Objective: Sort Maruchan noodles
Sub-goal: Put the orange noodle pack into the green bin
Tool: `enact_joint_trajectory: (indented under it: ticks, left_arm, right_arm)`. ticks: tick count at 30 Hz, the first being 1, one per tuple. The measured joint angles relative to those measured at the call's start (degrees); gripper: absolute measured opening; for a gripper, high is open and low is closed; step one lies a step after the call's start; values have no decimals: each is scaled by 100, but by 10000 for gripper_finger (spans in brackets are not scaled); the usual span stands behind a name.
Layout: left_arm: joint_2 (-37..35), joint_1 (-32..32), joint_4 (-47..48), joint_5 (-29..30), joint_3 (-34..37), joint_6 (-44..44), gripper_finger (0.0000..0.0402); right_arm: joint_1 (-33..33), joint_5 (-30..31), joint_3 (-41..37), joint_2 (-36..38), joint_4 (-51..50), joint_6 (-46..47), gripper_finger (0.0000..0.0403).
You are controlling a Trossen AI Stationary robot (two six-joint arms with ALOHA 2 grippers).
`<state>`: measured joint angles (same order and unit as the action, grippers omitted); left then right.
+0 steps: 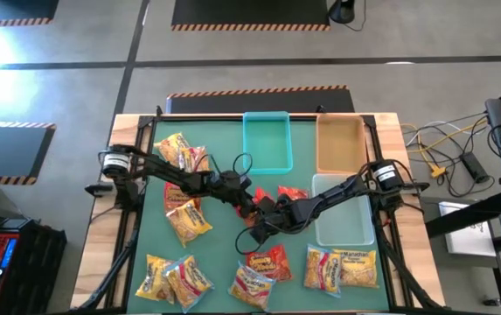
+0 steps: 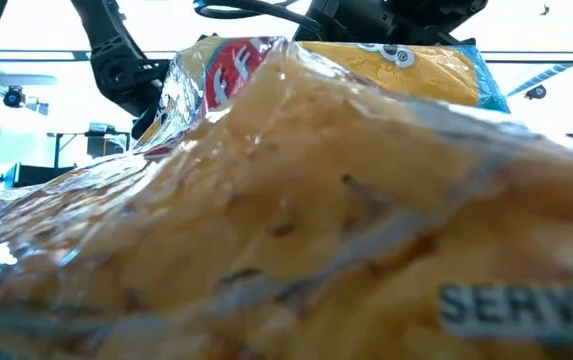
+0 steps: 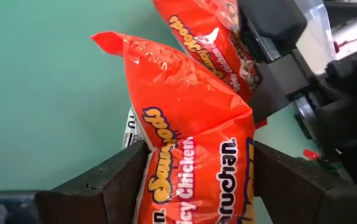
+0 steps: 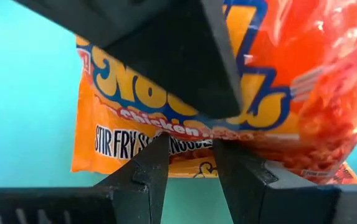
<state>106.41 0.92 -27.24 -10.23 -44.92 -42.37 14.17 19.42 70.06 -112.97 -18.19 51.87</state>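
Observation:
Both grippers meet at the table's middle over a small cluster of red Maruchan packets (image 1: 283, 194). My left gripper (image 1: 248, 199) comes in from the left and is part open around a red-orange packet (image 3: 184, 106). My right gripper (image 1: 263, 215) comes in from the right and is part open at the edge of a red-orange packet (image 4: 166, 93). Yellow packets lie flat at the left (image 1: 184, 188) and along the near edge (image 1: 176, 278), with two red ones (image 1: 269, 260) near the middle. A yellow packet (image 2: 296, 220) fills the low view. My left gripper (image 3: 197, 180) is open around the red-orange packet at its printed middle (image 3: 194, 168), one finger (image 3: 125, 180) on each side. The packet's far corner (image 3: 106, 38) sticks out beyond the fingers over the green mat. My right gripper (image 4: 190, 155) has the packet's printed edge (image 4: 194, 163) between its narrowly spaced fingertips (image 4: 156, 162). The fingers come at it steeply from above, and the rest of the packet spreads out beyond them.
A teal tray (image 1: 267, 118), a tan tray (image 1: 339, 122) and a clear tray (image 1: 346, 229) stand at the far and right side of the green mat. The two arms cross close together at the centre. Cables lie off the table's right edge (image 1: 447, 153).

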Motion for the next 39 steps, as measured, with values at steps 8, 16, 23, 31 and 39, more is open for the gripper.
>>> enact_joint_trajectory:
  ticks: [8, 16, 23, 31, 39]
  left_arm:
    - [-191, 12, 448, -196, 60, -7, 222]
    - [-233, 1, 527, -283, 55, -206, 149]
    - [-333, -1, 533, -283, 52, -335, 122]
    - [-812, 54, 565, -227, 51, -330, 123]
    - [-1115, 329, 987, 390, -248, -215, 123]
  right_arm:
    - [-2, -114, -9, 318, -97, -349, 123]
    - [-2, -120, -26, 709, -240, -596, 123]
    - [-9, -9, -24, 1019, -390, -696, 123]
    - [-17, 57, -15, 1524, -485, -951, 123]
    - [-17, 35, 1, 2279, -784, -1356, 123]
